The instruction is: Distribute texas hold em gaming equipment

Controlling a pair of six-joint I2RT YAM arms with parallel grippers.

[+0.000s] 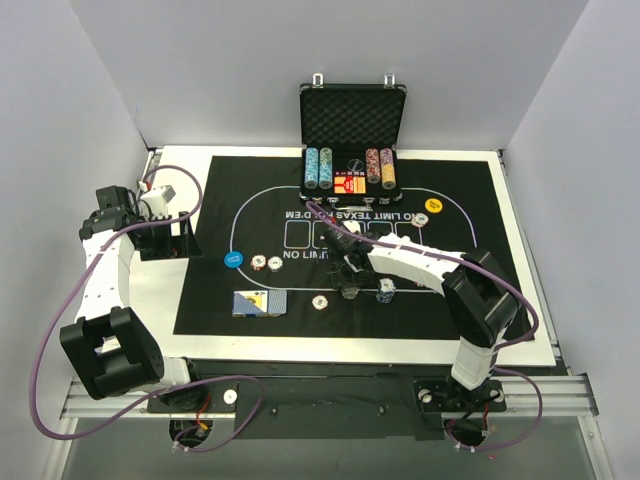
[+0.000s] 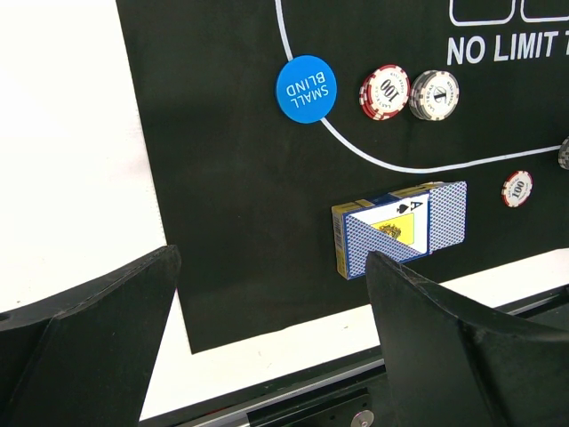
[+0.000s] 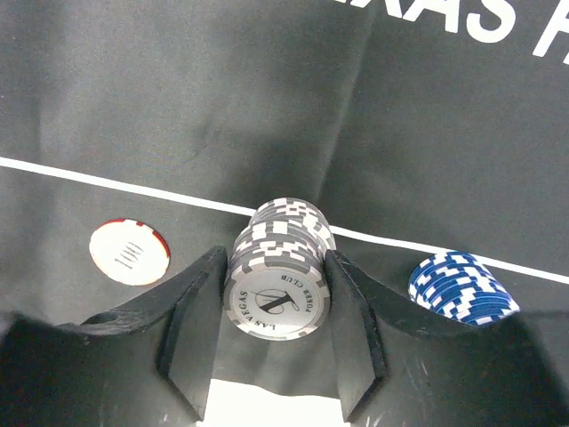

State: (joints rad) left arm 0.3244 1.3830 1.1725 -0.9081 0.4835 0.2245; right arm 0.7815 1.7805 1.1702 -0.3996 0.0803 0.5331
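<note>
Right fingers [image 3: 191, 311] pinch a cylindrical grey-striped chip stack [image 3: 277, 289]; left fingers [image 2: 89, 347] gape wide apart.

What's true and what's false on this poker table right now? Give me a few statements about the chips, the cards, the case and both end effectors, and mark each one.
1. The right end effector is shut on a stack of grey chips. True.
2. The left end effector holds the blue card pack. False: it is open and empty, and the pack lies on the mat.
3. The blue Small Blind button lies beside a red chip. True.
4. The case is closed. False: its lid stands up, with rows of chips showing inside.
</note>
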